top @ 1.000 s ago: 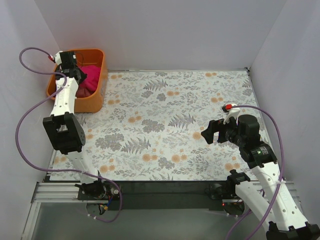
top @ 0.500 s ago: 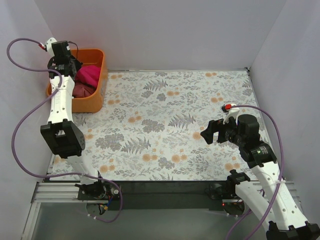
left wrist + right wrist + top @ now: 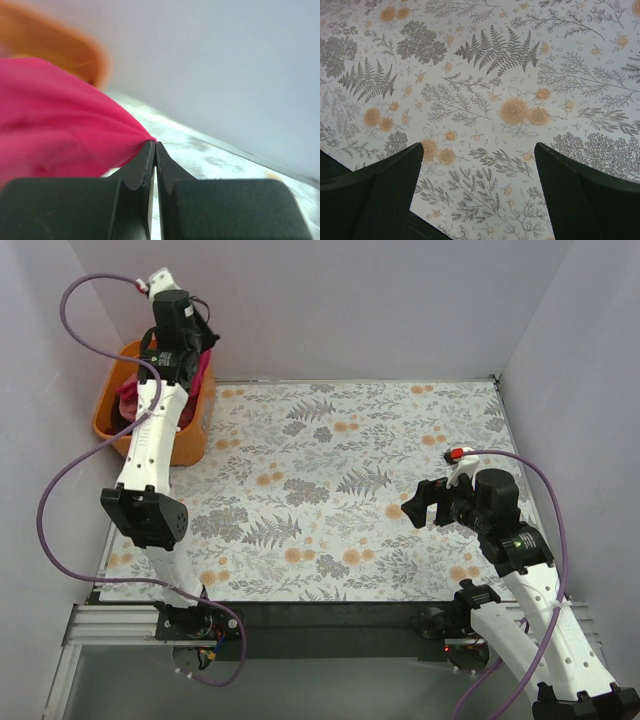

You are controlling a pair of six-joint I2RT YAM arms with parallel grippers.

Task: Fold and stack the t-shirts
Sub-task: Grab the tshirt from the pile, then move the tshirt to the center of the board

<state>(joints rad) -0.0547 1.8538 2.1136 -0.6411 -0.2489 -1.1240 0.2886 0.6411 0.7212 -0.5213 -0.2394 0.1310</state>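
My left gripper (image 3: 203, 348) is raised over the orange basket (image 3: 110, 405) at the back left. It is shut on a fold of the crimson-pink t-shirt (image 3: 60, 120), whose cloth hangs from the fingertips (image 3: 149, 150) toward the basket. In the top view a bit of that shirt (image 3: 203, 368) shows under the gripper. More pink cloth (image 3: 130, 395) lies inside the basket; I cannot tell which shirt it is. My right gripper (image 3: 418, 504) is open and empty, hovering over the floral table cover at the right; its fingers (image 3: 385, 185) frame bare cover.
The floral table cover (image 3: 330, 480) spans the table. Grey walls close the back and both sides. The basket stands in the back left corner against the left wall. The left arm's purple cable (image 3: 60, 480) loops along the left edge.
My left gripper has risen out of the basket and swung right, over the basket's right rim, pulling the crimson-pink shirt up with it. The right arm has not moved.
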